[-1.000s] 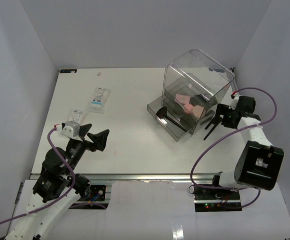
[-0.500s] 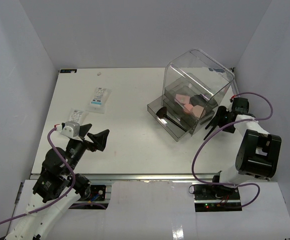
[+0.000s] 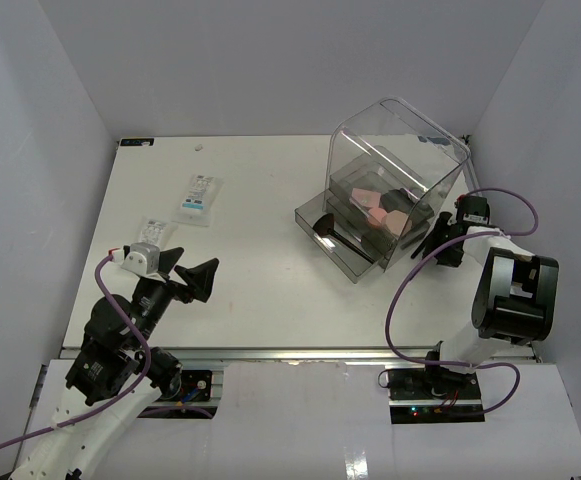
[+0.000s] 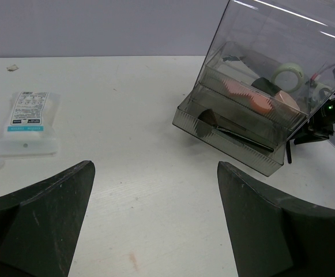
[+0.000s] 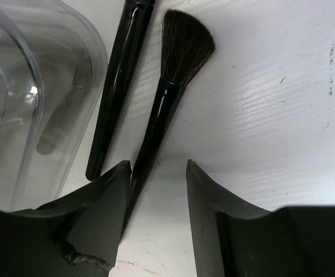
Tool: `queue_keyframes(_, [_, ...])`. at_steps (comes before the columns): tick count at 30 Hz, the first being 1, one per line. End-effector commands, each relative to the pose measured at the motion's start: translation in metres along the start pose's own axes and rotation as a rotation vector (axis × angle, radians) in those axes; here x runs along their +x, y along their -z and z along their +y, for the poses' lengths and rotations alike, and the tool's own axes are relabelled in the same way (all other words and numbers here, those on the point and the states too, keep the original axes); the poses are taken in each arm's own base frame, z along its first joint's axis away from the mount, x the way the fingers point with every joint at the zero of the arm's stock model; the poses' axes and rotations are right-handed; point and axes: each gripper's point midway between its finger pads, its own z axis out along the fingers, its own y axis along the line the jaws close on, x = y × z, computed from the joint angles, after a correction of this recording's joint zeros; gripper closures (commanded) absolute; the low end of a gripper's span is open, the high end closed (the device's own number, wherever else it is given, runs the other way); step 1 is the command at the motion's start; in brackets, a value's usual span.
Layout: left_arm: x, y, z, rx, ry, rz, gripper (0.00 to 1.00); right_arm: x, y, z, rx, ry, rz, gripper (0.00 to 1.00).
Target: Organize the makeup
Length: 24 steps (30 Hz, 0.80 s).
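A black fan-shaped brush (image 5: 181, 49) lies on the table beside a thin black brush (image 5: 118, 86), just right of the clear box (image 3: 395, 165). My right gripper (image 5: 157, 166) (image 3: 440, 245) is low over the fan brush's handle. Its jaws are partly closed with a gap left, and the handle rests against the left finger. Pink sponge blocks (image 3: 375, 210) and a grey-green compact (image 4: 287, 75) sit inside the box. Two white packets (image 3: 198, 197) (image 3: 153, 228) lie at the left. My left gripper (image 4: 155, 167) (image 3: 192, 272) hangs wide open above bare table.
The box's drawer (image 3: 342, 240) is pulled out toward the table's middle with a dark brush in it. The curved clear wall of the box (image 5: 34, 86) stands close to the left of my right gripper. White walls close in the table on three sides.
My right gripper has moved in toward the box and down over the brushes, and its jaws have narrowed around the fan brush's handle. The left arm has not moved.
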Motion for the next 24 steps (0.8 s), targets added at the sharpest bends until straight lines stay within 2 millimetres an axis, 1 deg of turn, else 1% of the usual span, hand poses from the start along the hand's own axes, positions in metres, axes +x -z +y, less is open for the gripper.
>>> queue_keyframes(1, [0.003,-0.003,0.004,-0.02,-0.004,0.003,0.02,-0.016,-0.006,0.004,0.008,-0.003,-0.037,0.51])
queue_keyframes(5, [0.002,-0.003,0.004,-0.022,-0.004,-0.001,0.02,-0.016,-0.008,0.004,0.014,0.008,-0.038,0.57])
queue_keyframes(8, [0.003,-0.003,0.004,-0.022,-0.005,0.0,0.02,-0.014,-0.01,0.003,0.019,0.014,-0.033,0.59])
queue_keyframes(12, [0.002,-0.003,0.004,-0.022,-0.005,-0.001,0.02,-0.012,-0.011,-0.004,0.057,0.019,-0.034,0.6])
queue_keyframes(14, [0.002,-0.003,0.004,-0.022,-0.004,-0.003,0.02,-0.009,-0.011,-0.007,0.069,0.024,-0.029,0.65])
queue_keyframes(19, [0.001,-0.002,0.005,-0.025,-0.002,-0.008,0.02,-0.004,-0.012,-0.015,0.097,0.047,-0.025,0.7])
queue_keyframes(20, [0.0,-0.001,0.005,-0.025,-0.003,-0.01,0.02,-0.001,-0.012,-0.016,0.097,0.051,-0.018,0.72])
queue_keyframes(22, [0.0,-0.001,0.005,-0.025,-0.003,-0.009,0.02,0.003,-0.012,-0.018,0.094,0.053,-0.011,0.79])
queue_keyframes(24, [0.001,-0.001,0.005,-0.025,-0.004,-0.008,0.02,0.004,-0.012,-0.018,0.089,0.055,-0.01,0.82])
